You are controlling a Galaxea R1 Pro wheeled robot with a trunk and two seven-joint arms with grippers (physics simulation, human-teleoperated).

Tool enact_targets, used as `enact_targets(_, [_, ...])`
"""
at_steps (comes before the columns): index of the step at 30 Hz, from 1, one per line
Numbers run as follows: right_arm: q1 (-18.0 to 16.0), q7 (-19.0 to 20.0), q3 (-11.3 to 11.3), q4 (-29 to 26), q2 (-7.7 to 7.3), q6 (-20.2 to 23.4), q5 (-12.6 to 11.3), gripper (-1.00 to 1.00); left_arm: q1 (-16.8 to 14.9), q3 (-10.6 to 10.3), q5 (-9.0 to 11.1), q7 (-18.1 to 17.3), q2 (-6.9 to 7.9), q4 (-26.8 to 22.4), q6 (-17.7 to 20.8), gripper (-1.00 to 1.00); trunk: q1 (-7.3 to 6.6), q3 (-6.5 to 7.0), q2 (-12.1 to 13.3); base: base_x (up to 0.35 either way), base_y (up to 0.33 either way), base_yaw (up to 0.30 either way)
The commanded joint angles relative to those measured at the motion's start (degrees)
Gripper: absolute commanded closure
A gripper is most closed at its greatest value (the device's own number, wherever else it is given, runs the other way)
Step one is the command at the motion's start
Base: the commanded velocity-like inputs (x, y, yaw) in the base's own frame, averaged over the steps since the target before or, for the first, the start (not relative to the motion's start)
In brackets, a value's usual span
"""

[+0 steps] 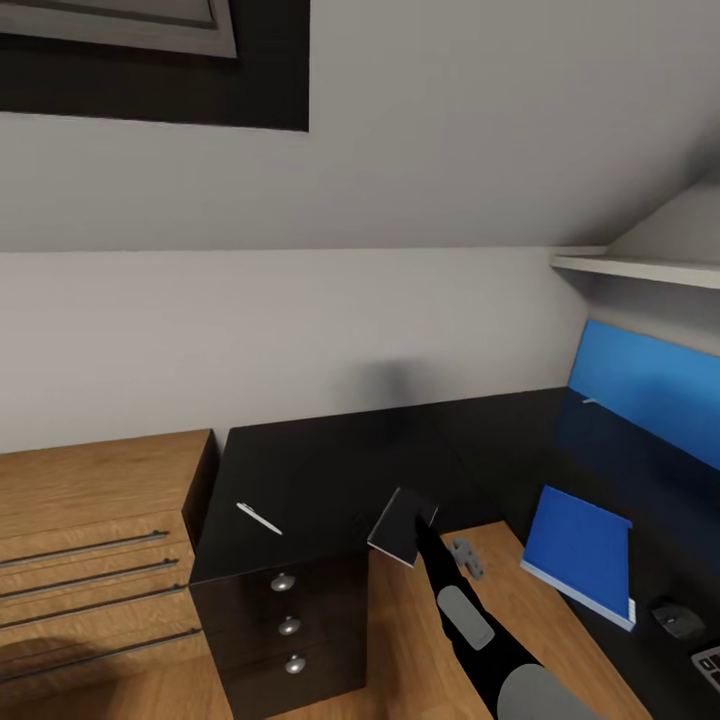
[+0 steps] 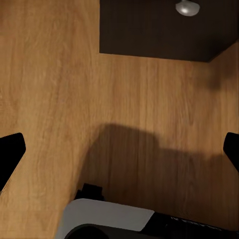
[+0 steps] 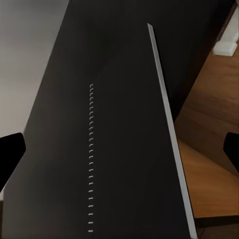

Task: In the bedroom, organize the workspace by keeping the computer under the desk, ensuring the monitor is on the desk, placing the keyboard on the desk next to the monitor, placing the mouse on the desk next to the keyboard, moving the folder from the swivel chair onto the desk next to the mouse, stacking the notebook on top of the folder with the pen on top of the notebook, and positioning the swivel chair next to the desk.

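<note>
Desk corner: the black top of the desk (image 1: 330,460) is bare in the middle, so a gripper can pass there.
Left part of desk: a pen (image 1: 259,518) lies near the front edge, above the drawer unit (image 1: 285,630).
Right wing of desk: the folder (image 1: 580,550) lies flat; the mouse (image 1: 678,619) is just beside it, and the keyboard (image 1: 708,665) is near the mouse.
Above right wing: a white shelf (image 1: 640,268) hangs over it and limits the height.
Left side: the wooden cabinet (image 1: 95,560) touches the desk.
Front opening: the right arm is over a dark notebook (image 1: 402,526) here, at the desk edge.
</note>
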Motion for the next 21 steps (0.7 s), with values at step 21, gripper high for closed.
enact_targets(21, [-0.1,0.1,0.6,0.2,0.12,-0.2,-0.7,-1.00,0.0,0.2,0.0,-0.5,-0.11,0.0,-4.9,-1.00,4.63,-3.83,-8.5,0.000,0.000,0.000])
